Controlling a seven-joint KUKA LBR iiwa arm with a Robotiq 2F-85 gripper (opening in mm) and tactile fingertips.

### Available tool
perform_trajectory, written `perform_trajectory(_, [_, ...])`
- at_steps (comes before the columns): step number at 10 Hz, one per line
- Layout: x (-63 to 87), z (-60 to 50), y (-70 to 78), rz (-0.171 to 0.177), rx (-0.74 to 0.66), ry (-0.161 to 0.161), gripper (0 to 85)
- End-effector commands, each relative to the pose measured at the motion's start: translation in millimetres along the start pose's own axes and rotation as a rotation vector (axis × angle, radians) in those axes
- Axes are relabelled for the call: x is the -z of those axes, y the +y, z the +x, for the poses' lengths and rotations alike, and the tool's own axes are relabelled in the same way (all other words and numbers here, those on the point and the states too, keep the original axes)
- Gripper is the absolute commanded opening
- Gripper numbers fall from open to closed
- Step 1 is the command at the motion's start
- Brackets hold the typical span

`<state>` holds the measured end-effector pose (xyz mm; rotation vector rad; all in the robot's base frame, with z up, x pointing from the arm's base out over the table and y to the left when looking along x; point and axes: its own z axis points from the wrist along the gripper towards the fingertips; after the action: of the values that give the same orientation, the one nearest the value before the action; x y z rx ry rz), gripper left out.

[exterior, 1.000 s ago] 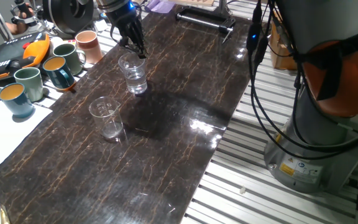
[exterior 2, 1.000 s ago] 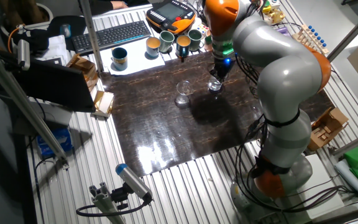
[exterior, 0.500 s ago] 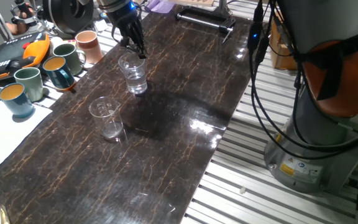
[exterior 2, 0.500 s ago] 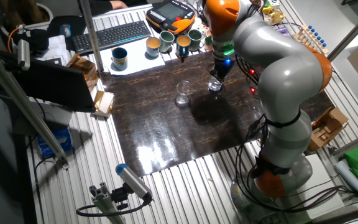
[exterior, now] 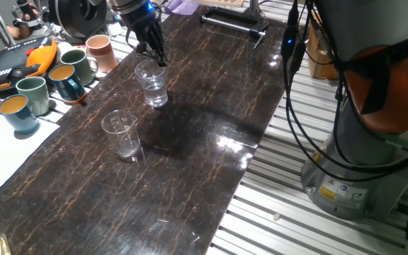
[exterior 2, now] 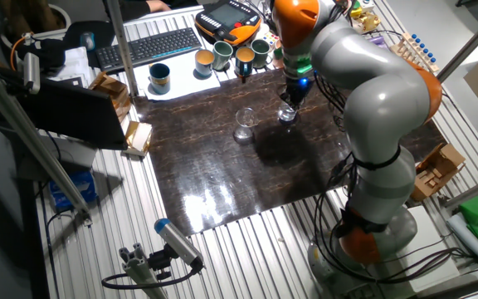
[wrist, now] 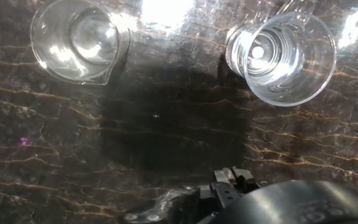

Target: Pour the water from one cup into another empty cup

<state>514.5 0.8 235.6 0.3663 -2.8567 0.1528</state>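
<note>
Nothing is changing: the end effector (exterior: 154,55) is hovering above the tumbler (exterior: 151,83) at upper left; opening cannot be judged, grasp pending.

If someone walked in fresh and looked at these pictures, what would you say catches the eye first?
Probably the big grey and orange arm bending over the dark marbled table, its gripper poised well above the thick-based tumbler holding a little water. The thin flared cup stands apart nearer the table's middle, and a row of coloured mugs lines one edge.
</note>
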Motion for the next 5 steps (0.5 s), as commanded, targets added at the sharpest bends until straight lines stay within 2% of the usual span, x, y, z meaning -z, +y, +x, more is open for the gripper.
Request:
perform_trajectory(1, [0.0,0.0,0.0,-0.002,-0.004,-0.003,1.0])
perform_trajectory(2, [0.0,0.0,0.0,-0.005,-0.006,-0.004,0.7])
perform_trajectory(3, [0.0,0.0,0.0,-0.047,-0.039,-0.041,0.7])
perform_trajectory(4, [0.0,0.0,0.0,-0.124,-0.066,-0.1,0.7])
perform_trajectory(5, [0.0,0.0,0.0,-0.102,-0.076,-0.096,0.7])
